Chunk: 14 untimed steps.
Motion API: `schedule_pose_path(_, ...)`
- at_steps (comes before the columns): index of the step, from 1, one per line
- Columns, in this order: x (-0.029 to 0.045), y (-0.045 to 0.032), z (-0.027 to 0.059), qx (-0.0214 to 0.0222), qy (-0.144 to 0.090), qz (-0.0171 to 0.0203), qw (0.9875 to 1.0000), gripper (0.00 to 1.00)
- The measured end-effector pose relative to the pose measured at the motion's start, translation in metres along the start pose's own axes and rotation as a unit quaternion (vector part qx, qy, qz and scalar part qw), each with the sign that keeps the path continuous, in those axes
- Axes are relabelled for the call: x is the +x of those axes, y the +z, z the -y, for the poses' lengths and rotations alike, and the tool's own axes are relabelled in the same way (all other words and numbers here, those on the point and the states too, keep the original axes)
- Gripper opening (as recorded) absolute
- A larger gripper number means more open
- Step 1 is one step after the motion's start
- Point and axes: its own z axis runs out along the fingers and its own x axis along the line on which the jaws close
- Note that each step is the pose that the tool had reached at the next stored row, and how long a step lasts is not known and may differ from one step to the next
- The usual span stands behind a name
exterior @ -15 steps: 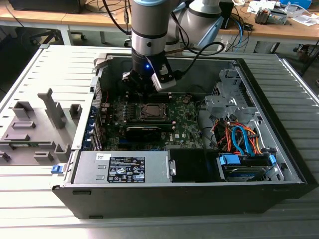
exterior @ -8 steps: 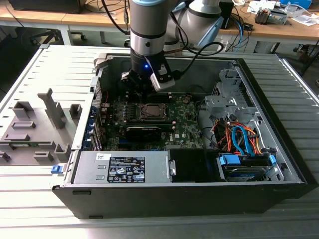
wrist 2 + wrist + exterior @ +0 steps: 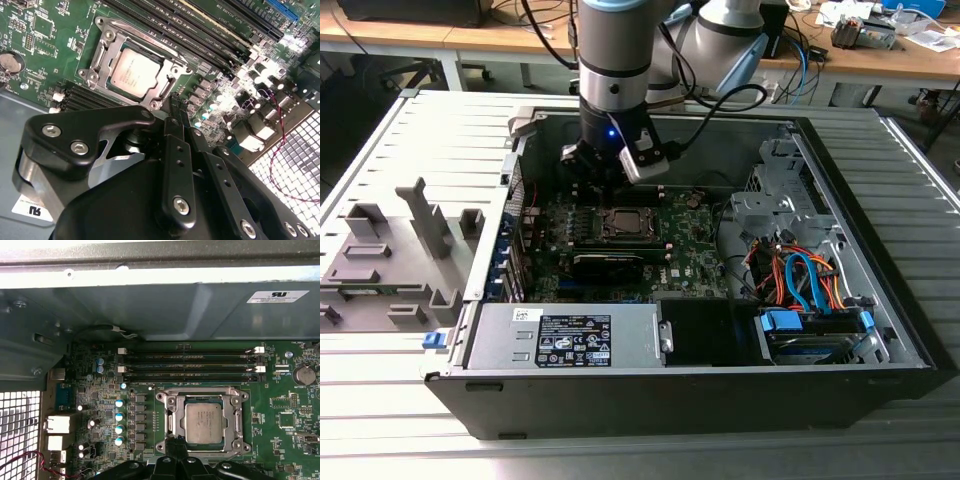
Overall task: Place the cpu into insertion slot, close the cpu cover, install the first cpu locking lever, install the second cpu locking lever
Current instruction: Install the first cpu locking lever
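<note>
The cpu [image 3: 204, 422] lies flat in the insertion slot [image 3: 623, 222] on the green motherboard, its pale metal face up. The silvery cpu cover [image 3: 200, 391] is down around it, framing the chip through its window; in the second wrist view the cpu [image 3: 134, 74] and cover [image 3: 112, 42] look the same. My gripper [image 3: 175, 106] hovers just beside one edge of the socket, its thin black fingers pressed together with nothing between them. In the exterior view the gripper [image 3: 607, 192] hangs inside the open computer case, right behind the socket.
Long black memory slots [image 3: 190, 365] run beside the socket. A black graphics card [image 3: 608, 265] sits just in front of it, with a power supply [image 3: 565, 335] nearer. A drive cage with orange and blue cables [image 3: 810, 280] is at the exterior view's right. Case walls [image 3: 515, 140] surround everything.
</note>
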Motion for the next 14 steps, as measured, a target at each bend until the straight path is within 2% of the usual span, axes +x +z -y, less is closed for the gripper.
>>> schedule_pose_path(14, 0.0035, 0.0001, 0.0, 0.0, 0.0, 0.0, 1.0, 0.11)
